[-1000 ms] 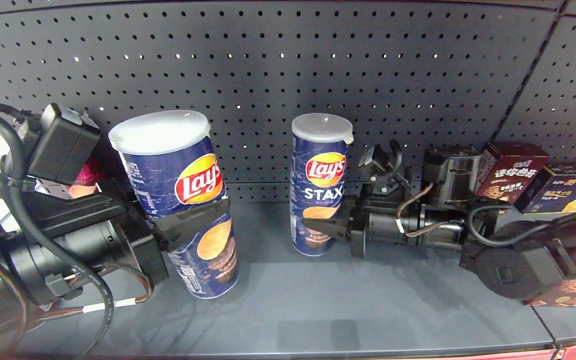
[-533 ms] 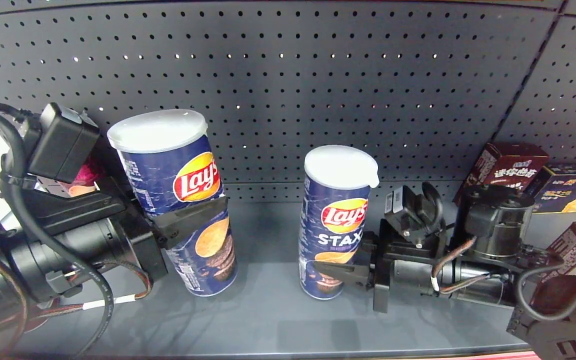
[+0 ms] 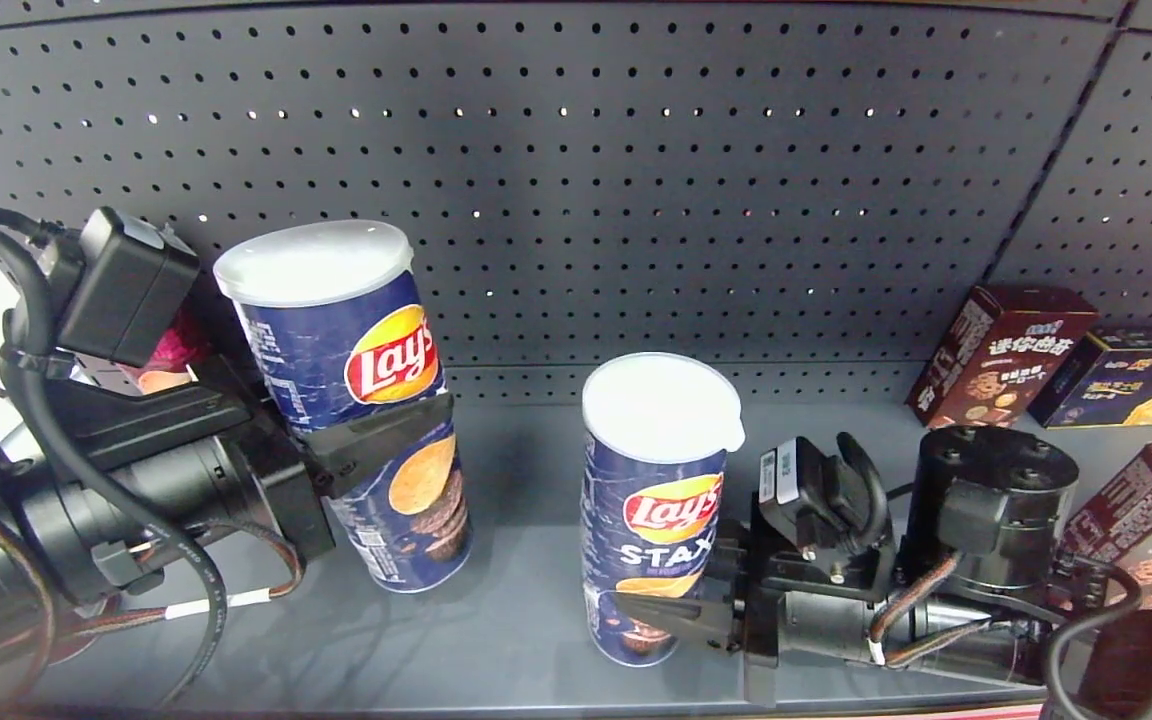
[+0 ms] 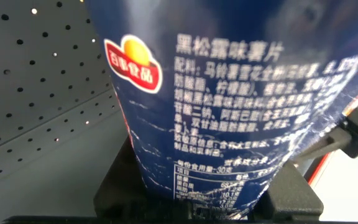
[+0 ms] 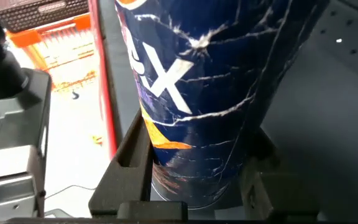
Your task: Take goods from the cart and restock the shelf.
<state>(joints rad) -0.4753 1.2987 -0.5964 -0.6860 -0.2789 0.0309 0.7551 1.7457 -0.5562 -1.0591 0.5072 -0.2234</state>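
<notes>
**Head view: two chip cans clamped, one per tool, over the shelf board**

Head view shows the left tool (image 3: pixel 391 430) clenched on the left can (image 3: pixel 346 350) around mid-body. The can leans, with its lid end tipped toward the robot's left. It sits at the left end of the shelf (image 3: pixel 536 560), well forward of the pegboard (image 3: pixel 636 150). Can't tell whether its base touches the board or hangs just above it.

The right tool (image 3: pixel 671 612) is clenched on the right can (image 3: pixel 656 500), low on the body. That can is roughly upright and near the shelf's front edge, well apart from the left can. Its base contact is unclear too.

In the wrist views each can fills the space between the fingers, with the fingers flush on both sides, so both grips look firm.

Why held so, as a judgement:
- Side grips come in horizontally, so the arms fit under the shelf above and the cans stay label-out.
- The low grip on the right can leaves it top-heavy, so it could tip on release unless the base is flat first.
- The left can's lean needs squaring before letting go.

Biscuit boxes (image 3: pixel 1006 350) stand at the right end, and another box (image 3: pixel 1146 520) lies just beside the right arm, so there is some knock risk. The open middle of the board looks like the drop zone.

Stage: goods are at the shelf and placing is not finished.
</notes>
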